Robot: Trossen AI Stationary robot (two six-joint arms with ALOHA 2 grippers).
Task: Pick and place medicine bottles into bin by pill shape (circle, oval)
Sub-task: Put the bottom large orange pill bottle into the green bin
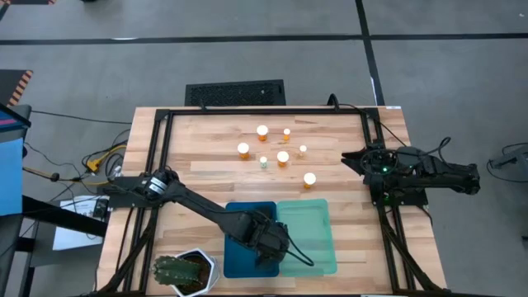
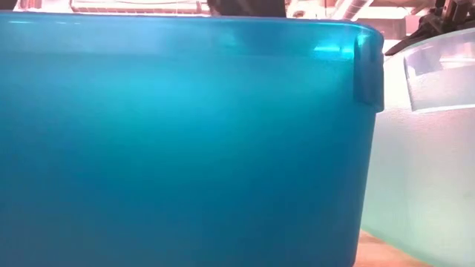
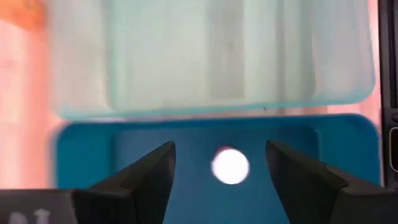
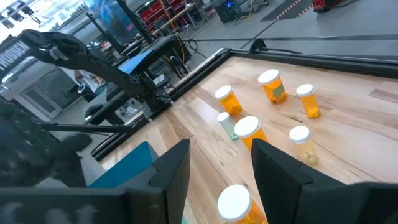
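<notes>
My left claw (image 3: 221, 180) hangs spread over the dark blue tray (image 3: 87, 155), a white-capped medicine bottle (image 3: 231, 166) standing below, unheld, so I should lift straight up without clipping its cap

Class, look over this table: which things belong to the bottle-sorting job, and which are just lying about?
Part of the job:
- medicine bottles standing on the wood
- one bottle in the blue tray, below the open left gripper
- green tray
- right gripper, waiting at the table's right edge

Just lying about:
- potted plant
- keyboard beyond the table
</notes>
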